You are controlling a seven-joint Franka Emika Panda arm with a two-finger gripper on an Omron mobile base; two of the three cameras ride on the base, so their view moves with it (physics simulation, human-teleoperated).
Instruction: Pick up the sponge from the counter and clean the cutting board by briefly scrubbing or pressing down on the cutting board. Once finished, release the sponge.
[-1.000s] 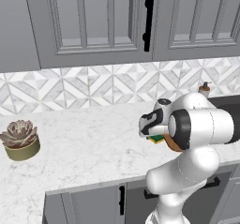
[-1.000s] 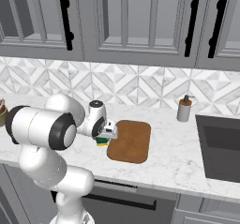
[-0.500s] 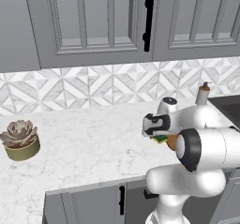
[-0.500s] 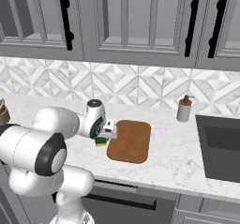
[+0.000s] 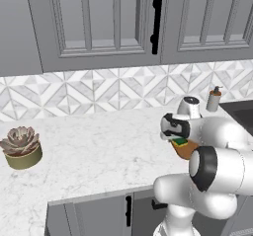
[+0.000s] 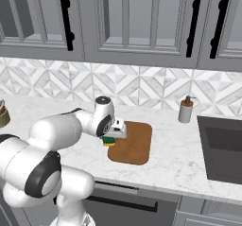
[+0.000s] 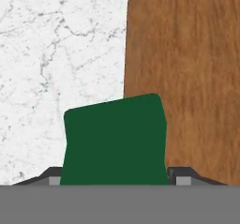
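The sponge [image 7: 115,141], dark green on top with a yellow layer below, sits between my gripper's [image 7: 115,176] two fingertips, which press against its two sides with no gap showing. In the right base view the gripper [image 6: 113,134] points down over the sponge [image 6: 109,142], low at the left edge of the reddish-brown cutting board [image 6: 134,142]. The left base view has the sponge [image 5: 179,141] under the gripper [image 5: 176,135], with a corner of the cutting board [image 5: 187,150] behind it. The board [image 7: 187,78] lies flat on the white marble counter [image 7: 61,54].
A soap dispenser [image 6: 185,110] stands by the backsplash right of the board, and a dark sink [image 6: 222,147] lies beyond it. A potted succulent [image 5: 21,147] stands far to the left on the counter. Upper cabinets hang above.
Both base views keep the same framing, but the arm's elbow has swung. The gripper stays over the sponge at the board's left edge, and its jaws have narrowed onto it.
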